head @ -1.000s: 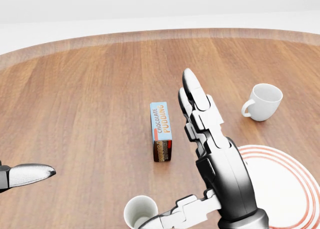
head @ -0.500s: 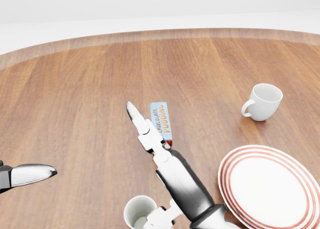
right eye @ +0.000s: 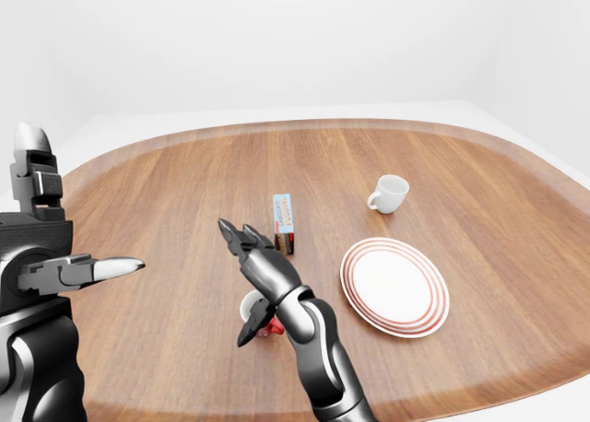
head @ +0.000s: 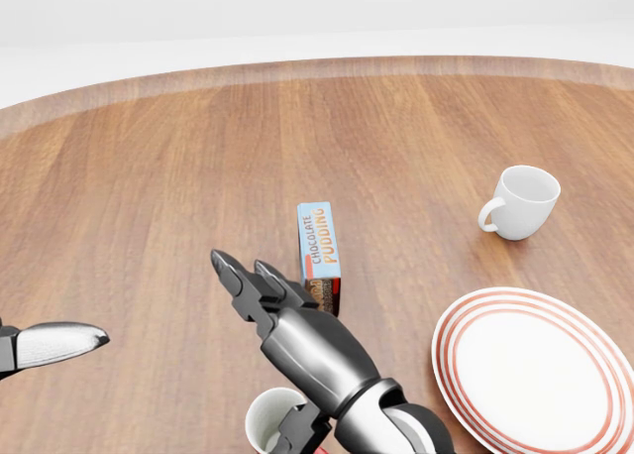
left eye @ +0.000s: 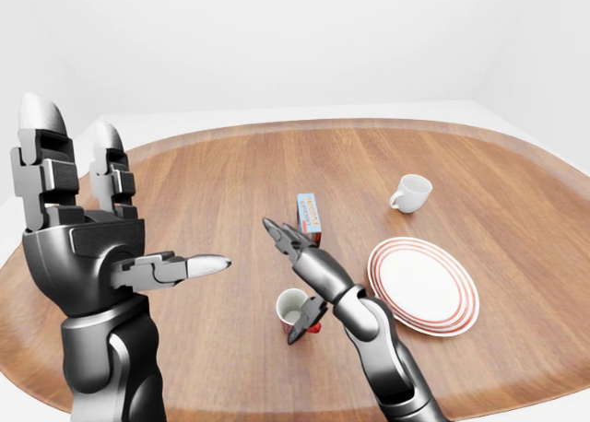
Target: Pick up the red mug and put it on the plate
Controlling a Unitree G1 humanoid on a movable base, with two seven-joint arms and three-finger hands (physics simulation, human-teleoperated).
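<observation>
1. Since a second ago the right hand (left eye: 297, 273) has dropped from pointing high up to reaching low and flat over the worktop (left eye: 212, 173), and the other things have stayed put.
2. Nearest of all, the left hand (left eye: 88, 224) is held up at the left of the left-eye view, with its fingers spread wide and nothing in it.
3. Next comes the right hand, with two fingers (head: 238, 276) stretched out straight and its thumb (right eye: 251, 328) hanging down beside the red mug (left eye: 297, 310).
4. That hand is open and has no hold on anything; I cannot tell if the thumb touches the mug.
5. The red mug stands upright on the worktop, near the bottom of the head view, partly hidden by the right arm. It is white inside and only a bit of red shows at its base.
6. The plate (left eye: 423, 286), white with red rings, lies flat to the right of the mug, apart from it, with nothing on it.
7. Farther off, a blue pudding box (head: 319, 256) lies just past the right fingers.
8. Farthest away, a white cup (head: 521, 203) stands upright beyond the plate.
</observation>
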